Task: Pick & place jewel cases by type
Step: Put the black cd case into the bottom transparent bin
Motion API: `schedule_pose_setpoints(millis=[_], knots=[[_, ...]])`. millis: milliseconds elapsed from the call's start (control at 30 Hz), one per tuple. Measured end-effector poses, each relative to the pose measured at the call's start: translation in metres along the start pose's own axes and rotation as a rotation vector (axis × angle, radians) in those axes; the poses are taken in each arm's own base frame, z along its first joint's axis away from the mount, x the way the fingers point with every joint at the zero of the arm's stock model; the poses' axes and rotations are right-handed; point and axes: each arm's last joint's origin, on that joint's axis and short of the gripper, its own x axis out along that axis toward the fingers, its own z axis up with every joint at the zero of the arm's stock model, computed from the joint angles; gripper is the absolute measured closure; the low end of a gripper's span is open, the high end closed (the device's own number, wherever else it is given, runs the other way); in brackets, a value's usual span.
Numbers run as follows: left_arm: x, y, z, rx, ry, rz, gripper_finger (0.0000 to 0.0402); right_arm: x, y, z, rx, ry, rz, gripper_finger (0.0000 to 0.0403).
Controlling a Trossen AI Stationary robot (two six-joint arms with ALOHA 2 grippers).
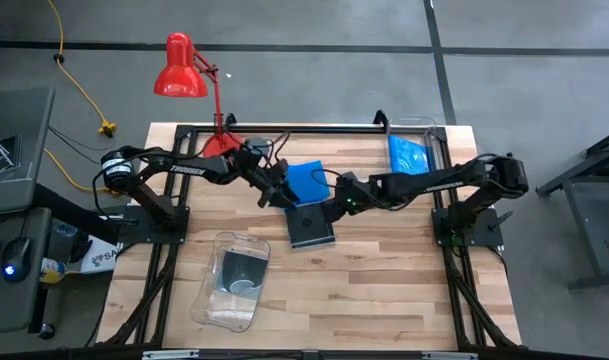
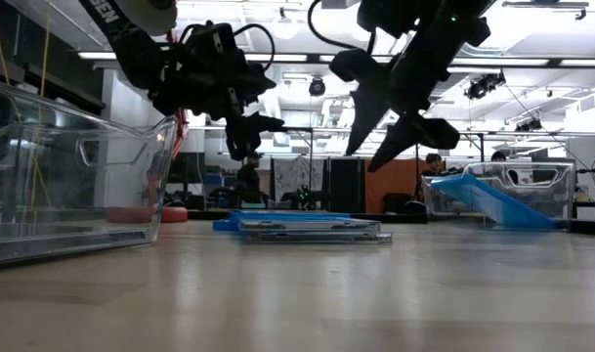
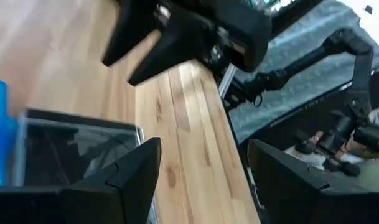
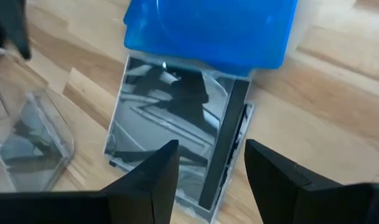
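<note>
A bright blue jewel case [image 1: 307,181] lies flat mid-table, and its near edge overlaps a dark jewel case [image 1: 311,227] [image 4: 170,134] that lies flat just nearer. My left gripper [image 1: 280,194] [image 3: 201,149] hovers open above the blue case's left side. My right gripper [image 1: 333,209] [image 4: 211,149] hovers open over the dark case's right part, fingers slanting down. In the low view both grippers hang clear above the two cases [image 2: 302,228]. Another dark case [image 1: 242,270] lies in a clear bin. Blue cases [image 1: 409,155] lean inside a second clear bin.
The clear bin [image 1: 216,300] sits near the table's near-left part, and the other clear bin [image 1: 431,128] is at the far-right corner. A red desk lamp [image 1: 181,68] stands at the far-left edge. Bare wood shows on the near-right part of the table [image 1: 404,290].
</note>
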Motion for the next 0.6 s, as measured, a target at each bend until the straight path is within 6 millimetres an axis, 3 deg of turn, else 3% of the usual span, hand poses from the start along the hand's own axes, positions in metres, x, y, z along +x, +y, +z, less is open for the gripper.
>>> schedule_pose_setpoints(millis=[600], knots=[[0.035, -0.019, -0.034, -0.046, 0.131, 0.202, 0.0163, 0.021, -0.003, -0.009, -0.048, 0.098, -0.021, 0.0234]])
